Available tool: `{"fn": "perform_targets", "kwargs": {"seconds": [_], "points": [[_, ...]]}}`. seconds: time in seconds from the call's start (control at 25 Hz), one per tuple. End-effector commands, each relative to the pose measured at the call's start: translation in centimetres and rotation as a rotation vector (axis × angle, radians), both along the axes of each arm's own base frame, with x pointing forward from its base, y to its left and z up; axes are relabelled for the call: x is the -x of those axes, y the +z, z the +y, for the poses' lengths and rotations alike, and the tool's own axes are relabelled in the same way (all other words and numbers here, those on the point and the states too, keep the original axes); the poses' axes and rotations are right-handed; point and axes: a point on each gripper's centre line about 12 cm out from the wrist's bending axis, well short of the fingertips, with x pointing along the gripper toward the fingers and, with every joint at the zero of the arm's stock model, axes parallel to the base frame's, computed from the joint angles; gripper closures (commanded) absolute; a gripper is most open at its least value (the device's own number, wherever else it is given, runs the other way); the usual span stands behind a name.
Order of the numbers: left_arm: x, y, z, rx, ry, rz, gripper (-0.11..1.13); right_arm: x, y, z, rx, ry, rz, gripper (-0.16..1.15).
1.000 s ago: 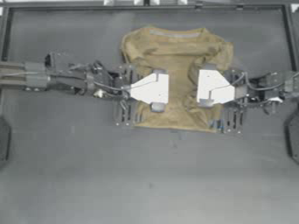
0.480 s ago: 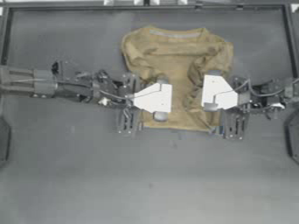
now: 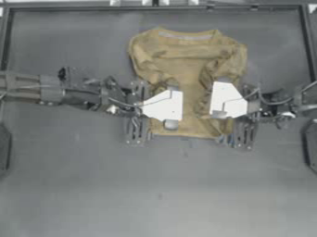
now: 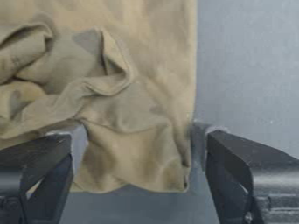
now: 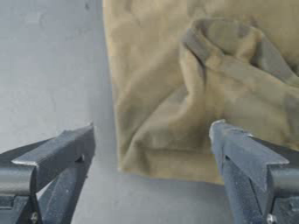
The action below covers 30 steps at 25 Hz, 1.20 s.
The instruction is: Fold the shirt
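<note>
The tan shirt (image 3: 186, 65) lies on the dark table with its pale neckband (image 3: 184, 36) toward the far edge and its sides bunched inward. My left gripper (image 3: 137, 131) hovers open at the shirt's near left corner. In the left wrist view the shirt's hem corner (image 4: 134, 166) sits between the spread jaws of the left gripper (image 4: 140, 131). My right gripper (image 3: 243, 135) is open at the near right corner. In the right wrist view its jaws straddle that corner of the shirt (image 5: 169, 148), the right gripper (image 5: 151, 130) holding nothing. Rumpled folds show just beyond each corner.
The dark table (image 3: 161, 194) stretches bare toward the near edge below the shirt. A raised frame runs along the far edge (image 3: 155, 8) and both sides. The left arm (image 3: 55, 90) lies across the table's left half.
Both grippers have slid down along the shirt's sides toward its near hem and now stand over the lower corners. The shirt has not visibly moved.
</note>
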Motion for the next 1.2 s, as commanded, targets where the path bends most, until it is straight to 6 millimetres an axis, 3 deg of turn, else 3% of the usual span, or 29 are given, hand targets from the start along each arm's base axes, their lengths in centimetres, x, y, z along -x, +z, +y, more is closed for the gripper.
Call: {"fn": "perform_targets", "kwargs": {"seconds": [0.04,0.6,0.68,0.8,0.92,1.08,1.16,1.2], "points": [[-0.6,1.9,0.0,-0.008,0.002,-0.053,0.02,-0.5,0.2,-0.1,0.004,0.003,-0.016,-0.05],[-0.7,0.6,-0.1,-0.005,-0.007,-0.019,0.05,-0.4,-2.0,-0.2,-0.014,-0.008,0.058,-0.04],[-0.7,0.5,0.1,-0.003,0.001,-0.014,0.09,-0.3,-2.3,-0.3,-0.016,-0.015,0.067,-0.03],[-0.5,0.2,0.4,0.001,0.011,0.000,0.25,-0.1,-2.9,-0.5,-0.032,-0.046,0.089,0.02],[-0.4,0.1,0.5,0.001,0.012,0.006,0.55,0.0,-3.4,-0.5,-0.037,-0.061,0.106,0.26],[0.0,-0.2,0.4,-0.012,-0.018,0.028,1.03,0.3,-4.2,-0.5,-0.047,-0.066,0.142,0.89],[0.0,-0.4,0.2,-0.015,-0.030,0.035,1.08,0.3,-4.4,-0.3,-0.045,-0.058,0.149,1.06],[0.0,-0.3,0.1,-0.015,-0.032,0.034,1.05,0.2,-4.4,-0.1,-0.045,-0.052,0.150,1.04]]}}
